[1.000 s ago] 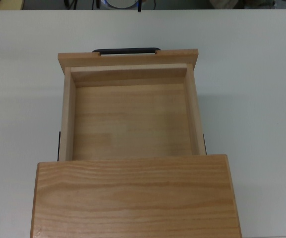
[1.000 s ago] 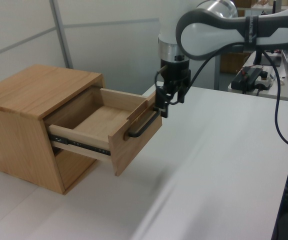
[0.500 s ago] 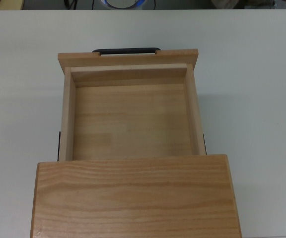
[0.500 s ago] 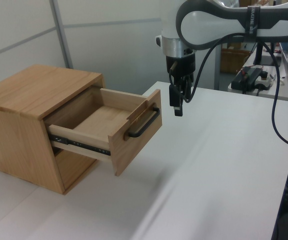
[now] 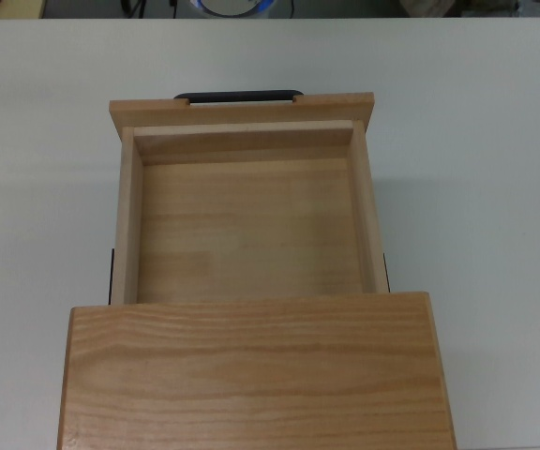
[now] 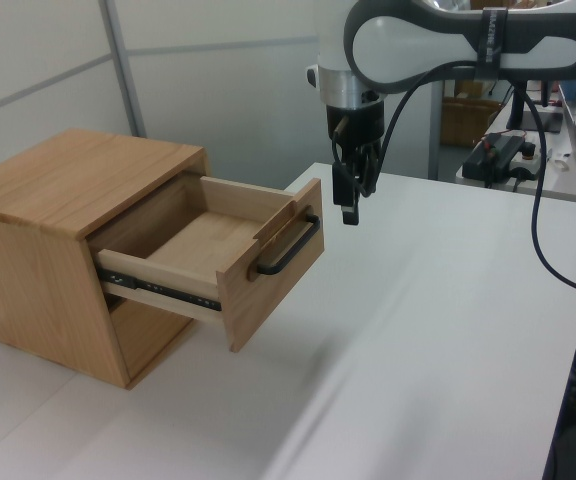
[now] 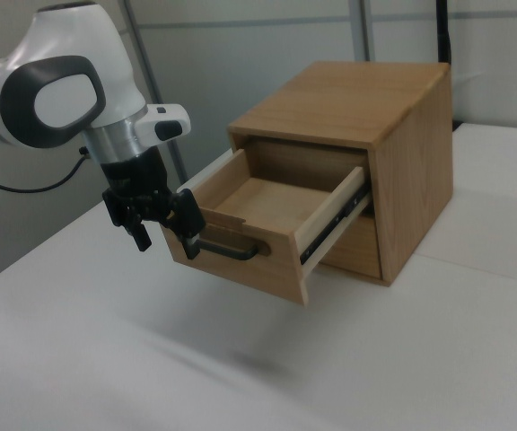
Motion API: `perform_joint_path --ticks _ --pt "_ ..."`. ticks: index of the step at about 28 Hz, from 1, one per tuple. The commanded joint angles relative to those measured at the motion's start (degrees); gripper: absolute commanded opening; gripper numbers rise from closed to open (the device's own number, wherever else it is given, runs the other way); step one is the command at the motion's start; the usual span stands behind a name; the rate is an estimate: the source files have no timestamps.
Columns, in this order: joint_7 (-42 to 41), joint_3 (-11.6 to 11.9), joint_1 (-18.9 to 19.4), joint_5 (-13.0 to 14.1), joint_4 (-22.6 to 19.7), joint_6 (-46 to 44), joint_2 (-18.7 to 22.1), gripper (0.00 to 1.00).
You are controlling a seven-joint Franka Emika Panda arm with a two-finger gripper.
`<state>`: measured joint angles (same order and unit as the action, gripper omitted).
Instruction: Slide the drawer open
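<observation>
The drawer (image 5: 247, 225) stands pulled far out of the wooden cabinet (image 5: 251, 370), and its inside is bare. Its black bar handle (image 5: 237, 95) runs along the front panel (image 6: 273, 265) and shows too in the right view as the handle (image 7: 232, 250). My gripper (image 6: 349, 208) hangs in the air just off the handle's far end, a little above it, touching nothing. In the right view the gripper (image 7: 164, 235) is open, fingers pointing down, at the left end of the drawer front (image 7: 240, 265). The top view does not show the gripper.
The cabinet (image 6: 63, 235) sits on a white table (image 6: 438, 340). Black slide rails (image 6: 158, 290) show along the drawer's side. A cable (image 6: 553, 230) hangs from the arm at the left view's right. Desks with equipment stand behind the table.
The gripper has stayed open and moved only slightly, still close to the drawer front. The drawer has stayed where it was.
</observation>
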<state>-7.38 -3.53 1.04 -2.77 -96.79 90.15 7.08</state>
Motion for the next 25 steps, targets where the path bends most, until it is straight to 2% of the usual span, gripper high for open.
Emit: perform_joint_path --ticks 1,10,25 --pt "-1.1 0.7 0.1 -0.5 2.1 -2.2 -0.8 1.0" --pt "-0.8 0.7 0.1 0.1 3.5 -4.5 -0.3 1.0" --pt "-0.5 0.0 0.5 0.5 3.5 -4.8 -0.3 1.0"
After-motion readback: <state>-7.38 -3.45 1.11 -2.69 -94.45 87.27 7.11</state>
